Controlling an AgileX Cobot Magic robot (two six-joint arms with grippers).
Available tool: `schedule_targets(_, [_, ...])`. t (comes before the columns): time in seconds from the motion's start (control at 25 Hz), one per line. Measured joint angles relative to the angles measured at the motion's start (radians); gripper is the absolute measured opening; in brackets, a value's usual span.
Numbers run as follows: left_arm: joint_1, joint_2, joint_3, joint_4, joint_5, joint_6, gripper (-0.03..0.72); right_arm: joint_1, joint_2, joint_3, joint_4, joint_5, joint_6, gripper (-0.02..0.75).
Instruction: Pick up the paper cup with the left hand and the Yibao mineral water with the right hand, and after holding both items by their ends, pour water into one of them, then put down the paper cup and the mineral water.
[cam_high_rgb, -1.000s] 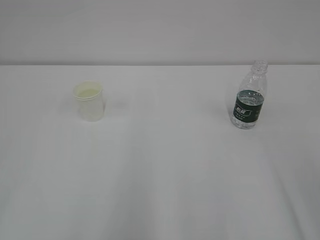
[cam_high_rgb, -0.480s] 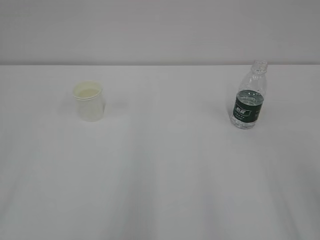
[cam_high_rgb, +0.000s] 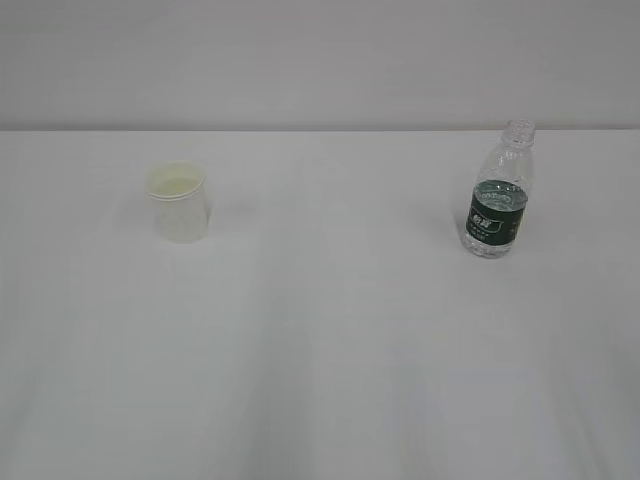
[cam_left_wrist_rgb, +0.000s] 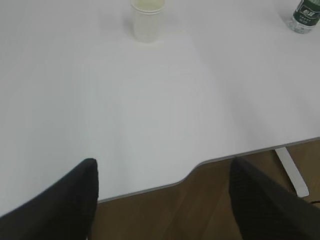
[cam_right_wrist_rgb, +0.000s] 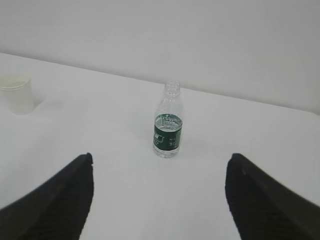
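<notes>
Exterior view: The paper cup (cam_high_rgb: 177, 201) stands upright on the left part of the white table (cam_high_rgb: 330, 350). The Yibao mineral water (cam_high_rgb: 497, 193) stands upright on the right part, well apart from the cup. The bottle has no cap and is roughly half full. Neither arm is visible here.

Left wrist view: The left hand (cam_left_wrist_rgb: 162, 200) sits back over the near table edge, far from the cup (cam_left_wrist_rgb: 147, 20), which stands near the top of the frame. Its two fingers (cam_left_wrist_rgb: 60, 205) are spread wide with nothing between them. The bottle base (cam_left_wrist_rgb: 305, 15) shows at the top right corner.

Right wrist view: The right hand (cam_right_wrist_rgb: 160, 200) faces the bottle (cam_right_wrist_rgb: 167, 121), which stands centred ahead between the finger lines but well apart. Its fingers (cam_right_wrist_rgb: 265, 200) are spread wide and empty.

Handling: The cup is judged light, thin-walled and easily crushed; grip it at mid-wall, below the rolled rim, with low force. The bottle is judged heavier, smooth and somewhat flexible; grip it at the green label band. Keep it upright, because the open neck can spill.
</notes>
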Motion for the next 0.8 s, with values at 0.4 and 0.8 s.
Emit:
schedule_targets(0.4, [0.000,-0.071,0.000,-0.004,0.016,0.000,0.585,0.000,-0.092,-0.004,0.000,0.134,0.011,0.624])
schedule_targets(0.8, [0.000,-0.073,0.000,-0.006,0.020,0.000,0.566,0.000,-0.094,-0.004,-0.002,0.266,0.040,0.624])
